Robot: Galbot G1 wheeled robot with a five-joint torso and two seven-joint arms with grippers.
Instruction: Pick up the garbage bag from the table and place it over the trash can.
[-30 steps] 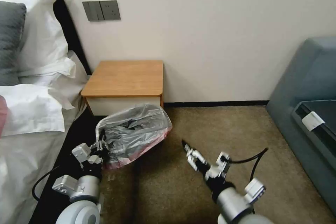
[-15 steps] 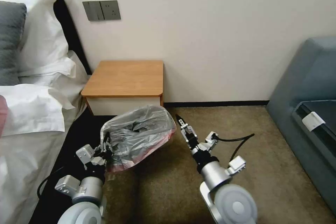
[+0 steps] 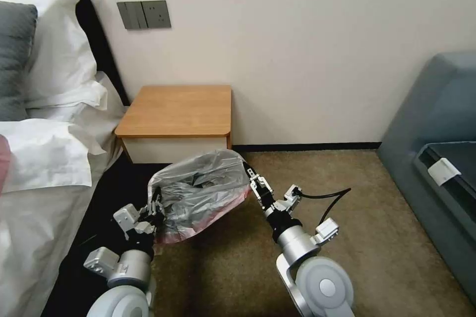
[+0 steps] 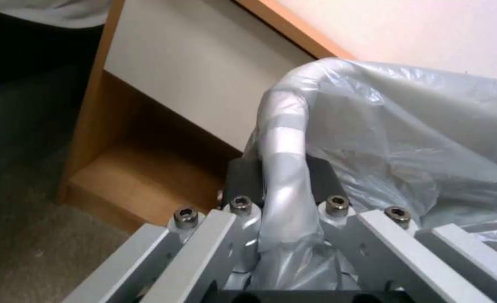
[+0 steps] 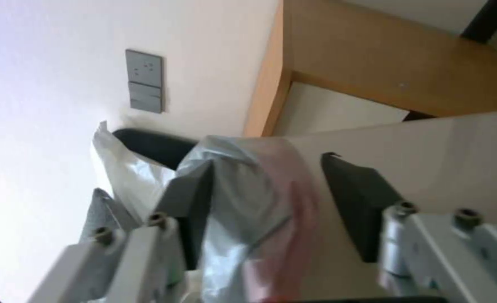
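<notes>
The garbage bag (image 3: 198,190), grey crinkly plastic with a pink-red rim, sits draped open just in front of the table (image 3: 176,109). It covers the trash can, whose cream wall (image 5: 439,143) shows in the right wrist view. My left gripper (image 3: 154,206) is at the bag's left edge; in the left wrist view, that gripper (image 4: 282,168) is shut on a rolled strip of the bag (image 4: 405,126). My right gripper (image 3: 251,178) is at the bag's right edge. It stands open (image 5: 265,168), straddling the bag's edge (image 5: 248,202).
A bed with white pillows (image 3: 49,84) runs along the left. A grey-blue sofa (image 3: 436,124) stands at the right. Brown carpet (image 3: 322,178) lies open between the sofa and the can. The wall behind carries a switch plate (image 3: 144,15).
My right arm has swung in from the right foreground to the bag's right edge. The bag and my left gripper have shifted slightly right.
</notes>
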